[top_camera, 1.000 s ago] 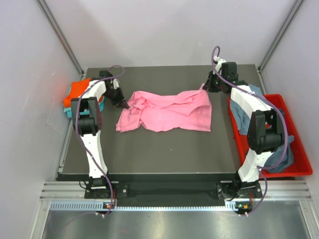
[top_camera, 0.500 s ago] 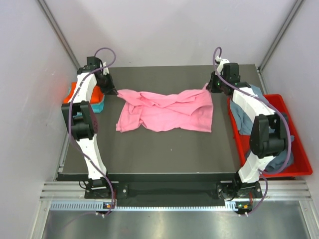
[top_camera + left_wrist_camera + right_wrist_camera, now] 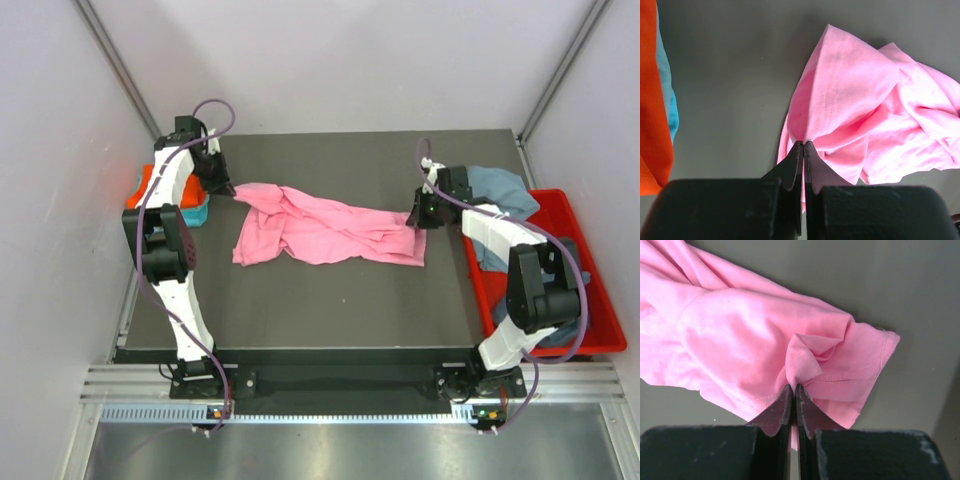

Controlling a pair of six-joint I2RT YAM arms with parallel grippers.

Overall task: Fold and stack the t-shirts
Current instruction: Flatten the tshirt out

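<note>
The pink t-shirt (image 3: 325, 228) lies rumpled mid-table (image 3: 300, 310), strung between the arms. The left gripper (image 3: 230, 192) is clenched on its far-left hem corner and the right gripper (image 3: 413, 220) on a bunched edge at the right, probably to pull it flat for folding. An orange tee (image 3: 145, 188) and a teal tee (image 3: 197, 212) sit stacked far left. A grey-blue tee (image 3: 495, 188) spills from the red bin (image 3: 552, 203) at right.

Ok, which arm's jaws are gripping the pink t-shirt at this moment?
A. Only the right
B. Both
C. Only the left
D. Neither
B: each wrist view shows shut jaws pinching a bunched fold of the pink t-shirt, the left jaws at its far-left corner and the right jaws at its right edge.
</note>
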